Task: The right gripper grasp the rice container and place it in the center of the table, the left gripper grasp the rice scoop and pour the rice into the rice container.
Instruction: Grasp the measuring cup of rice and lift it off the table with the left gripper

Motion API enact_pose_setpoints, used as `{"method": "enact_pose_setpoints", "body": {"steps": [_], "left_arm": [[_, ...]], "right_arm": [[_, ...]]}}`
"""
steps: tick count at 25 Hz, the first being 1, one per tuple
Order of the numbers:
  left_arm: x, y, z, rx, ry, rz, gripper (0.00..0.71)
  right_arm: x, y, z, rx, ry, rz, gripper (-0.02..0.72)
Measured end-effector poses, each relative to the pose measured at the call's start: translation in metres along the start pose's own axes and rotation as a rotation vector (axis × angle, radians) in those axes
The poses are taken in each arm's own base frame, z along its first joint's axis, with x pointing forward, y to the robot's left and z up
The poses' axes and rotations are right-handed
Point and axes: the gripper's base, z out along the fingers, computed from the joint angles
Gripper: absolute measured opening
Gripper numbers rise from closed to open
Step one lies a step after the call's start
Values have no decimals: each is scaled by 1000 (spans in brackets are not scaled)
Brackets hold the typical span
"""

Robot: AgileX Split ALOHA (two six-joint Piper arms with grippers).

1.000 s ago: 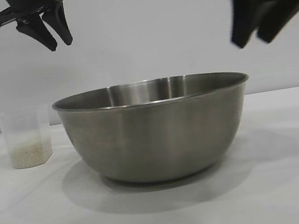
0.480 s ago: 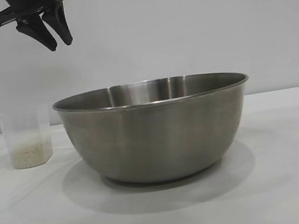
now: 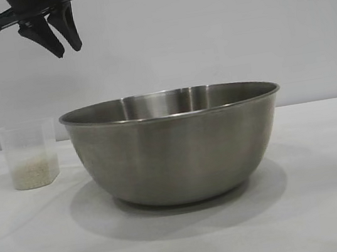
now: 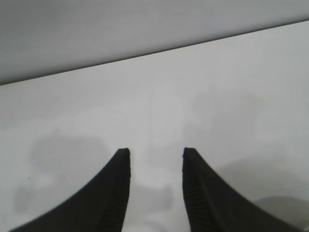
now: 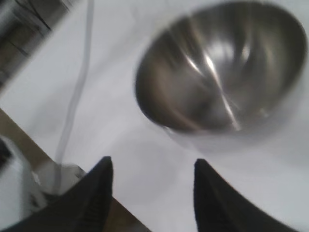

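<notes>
The rice container [image 3: 175, 147], a large steel bowl, stands in the middle of the white table [image 3: 332, 203]; it also shows in the right wrist view [image 5: 219, 67], empty inside. The rice scoop [image 3: 29, 154], a clear plastic cup with a layer of rice [image 3: 33, 171] at its bottom, stands to the bowl's left. My left gripper [image 3: 64, 45] hangs open and empty high above the scoop; its fingertips [image 4: 124, 159] show over bare table. My right gripper [image 5: 152, 164] is open and empty, out of the exterior view, away from the bowl near the table's edge.
A table edge [image 5: 96, 193] and a pale cable [image 5: 72, 106] show in the right wrist view. A plain wall stands behind the table.
The right gripper has risen out of the exterior view from the top right. The left gripper, bowl and scoop have not moved.
</notes>
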Motion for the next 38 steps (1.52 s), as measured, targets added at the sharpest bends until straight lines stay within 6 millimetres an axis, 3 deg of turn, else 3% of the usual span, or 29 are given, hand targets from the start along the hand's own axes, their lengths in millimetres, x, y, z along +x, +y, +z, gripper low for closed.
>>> {"method": "enact_pose_setpoints", "body": {"steps": [5, 8, 11, 14, 19, 26, 28, 33, 38], "left_arm": [[0, 0, 0, 0, 0, 0, 214], [0, 0, 0, 0, 2, 0, 214], [0, 0, 0, -1, 2, 1, 214], [0, 0, 0, -5, 3, 7, 214], [0, 1, 0, -16, 4, 22, 214], [2, 2, -2, -20, 2, 24, 214], [7, 2, -6, -25, -12, 35, 214], [22, 2, -41, -60, -176, 86, 214], [71, 7, -76, -127, -346, 135, 214]], "right_arm": [[13, -28, -13, 358, 136, -27, 267], [11, -37, -19, 478, 79, 58, 267], [4, -26, -33, 451, -131, 101, 267], [12, -8, -57, 428, -237, 4, 267], [51, 12, -81, 401, -188, 12, 267], [84, 22, -94, 408, -157, 27, 267], [91, 23, -96, 412, -199, 19, 267], [98, 25, -101, 422, -263, 10, 267], [99, 25, -100, 422, -266, 11, 267]]}}
